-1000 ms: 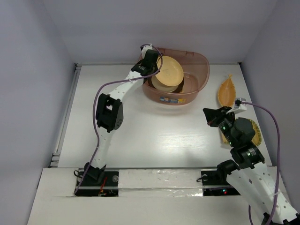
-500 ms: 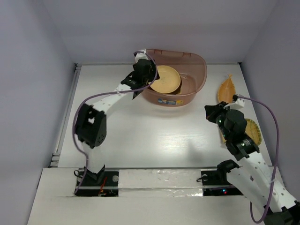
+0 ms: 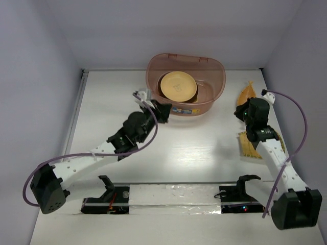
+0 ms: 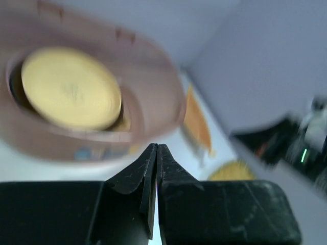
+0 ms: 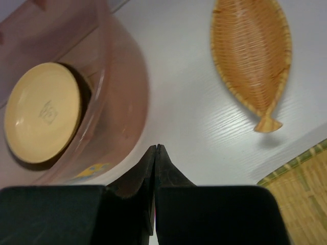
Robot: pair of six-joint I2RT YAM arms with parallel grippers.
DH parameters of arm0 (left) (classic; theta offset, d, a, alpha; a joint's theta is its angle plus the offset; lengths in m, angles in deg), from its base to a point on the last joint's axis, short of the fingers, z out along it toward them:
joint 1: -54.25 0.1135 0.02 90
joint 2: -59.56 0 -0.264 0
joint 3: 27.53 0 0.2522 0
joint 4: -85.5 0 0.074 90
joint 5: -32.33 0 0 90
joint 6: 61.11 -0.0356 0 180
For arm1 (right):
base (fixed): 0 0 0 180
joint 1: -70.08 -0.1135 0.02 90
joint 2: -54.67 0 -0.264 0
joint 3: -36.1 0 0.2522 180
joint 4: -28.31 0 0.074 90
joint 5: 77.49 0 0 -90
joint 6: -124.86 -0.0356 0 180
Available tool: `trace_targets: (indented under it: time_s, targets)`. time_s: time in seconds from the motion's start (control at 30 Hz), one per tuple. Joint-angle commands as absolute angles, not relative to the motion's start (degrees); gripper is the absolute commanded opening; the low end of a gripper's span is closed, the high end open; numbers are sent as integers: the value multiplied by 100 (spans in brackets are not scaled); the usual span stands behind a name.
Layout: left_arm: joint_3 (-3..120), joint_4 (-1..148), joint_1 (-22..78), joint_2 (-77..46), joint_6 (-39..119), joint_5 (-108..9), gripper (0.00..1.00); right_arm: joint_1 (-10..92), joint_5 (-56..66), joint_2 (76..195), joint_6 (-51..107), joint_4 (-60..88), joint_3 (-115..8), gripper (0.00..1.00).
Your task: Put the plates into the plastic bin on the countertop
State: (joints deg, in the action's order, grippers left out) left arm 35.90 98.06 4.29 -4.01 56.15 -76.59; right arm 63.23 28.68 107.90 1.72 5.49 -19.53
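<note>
**Location.** The translucent reddish-brown plastic bin (image 3: 220,76) stands at 12 o'clock on the glossy white bench (image 3: 189,148). A stack of round plates lies inside it, a yellow-orange one on top, face up. Two plates lie outside. The orange leaf-shaped woven plate (image 5: 251,56) is at 2 o'clock, just right of the bin. The yellow woven plate (image 5: 301,199) is at 3 o'clock, partly hidden under the right arm in the top view.

**Grippers.** The left gripper (image 4: 156,149) has its fingers pressed together on nothing. It sits near the bin's front wall, at the bin's 7 o'clock. The right gripper (image 5: 156,149) is likewise closed and empty, and is above the bench between the bin and the leaf-shaped plate.

**Handling (estimate).** The leaf-shaped plate is probably light and fairly stiff, with some give. Its rough weave should resist slipping. It lies flat, so take hold at the raised rim along one long side. The narrow stem end would likely let it swing. The yellow woven plate should handle the same way.

**Markings.**
- A small coloured sticker (image 5: 92,171) is on the bin's front wall. Its print is too blurred to read.
- A small square stamp (image 5: 48,111) marks the centre of the yellow-orange plate. It is not legible.
- No brand name can be read.
</note>
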Motion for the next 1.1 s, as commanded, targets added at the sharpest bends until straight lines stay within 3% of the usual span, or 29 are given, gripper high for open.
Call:
trace_targets:
  time_s: [0.0,0.17,0.3,0.4,0.43,0.53,1.07]
  targets:
    - [2773,9872,-23,-267,5886,-7666,0,6910,2230,11284,349,664,-2484,0]
    - [2245,9424,-875,58,5895,-7753,1,7657,2297,12110,542,357,-2889,2]
    - [1946,9248,-1070,427,5763,-7911,17,8501,1719,12927,350,391,-2987,9]
    - [1726,9248,-1070,787,5675,-7990,29,8871,1700,13367,279,400,-3066,25]
    - [1691,9239,-1070,936,5623,-7973,31,8924,1682,13612,270,304,-3127,38]
    - [1567,9204,-1070,1156,5508,-7885,36,8986,1568,13965,278,-20,-3478,48]
    - [1277,9239,-1070,1816,5526,-7832,36,8986,1594,15161,-346,-953,-4304,52]
